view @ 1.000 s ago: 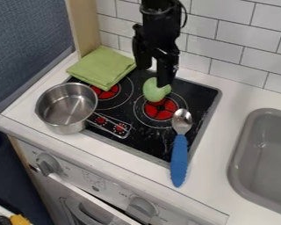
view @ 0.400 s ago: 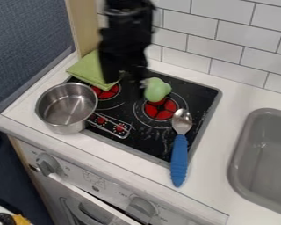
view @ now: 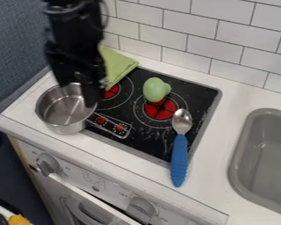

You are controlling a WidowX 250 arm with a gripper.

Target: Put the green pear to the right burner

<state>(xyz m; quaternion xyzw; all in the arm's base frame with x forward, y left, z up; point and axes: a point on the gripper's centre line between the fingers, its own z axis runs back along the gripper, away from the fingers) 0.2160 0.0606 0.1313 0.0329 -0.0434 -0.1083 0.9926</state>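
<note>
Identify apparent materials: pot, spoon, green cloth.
Pot: likely stainless steel, brushed-looking, with soft grey reflections. Spoon: shiny metal bowl; matte blue ridged handle, probably rubber or plastic. Cloth: matte, folded, draping fabric, fibre unclear.

Green pear point(view: 156, 89) overlaps the right burner point(view: 160, 111) (far side).

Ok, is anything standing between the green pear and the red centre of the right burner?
Nothing visible is: the pear sits at the far side of the right burner, right up against its centre in view. The spoon is on the near side.
</note>
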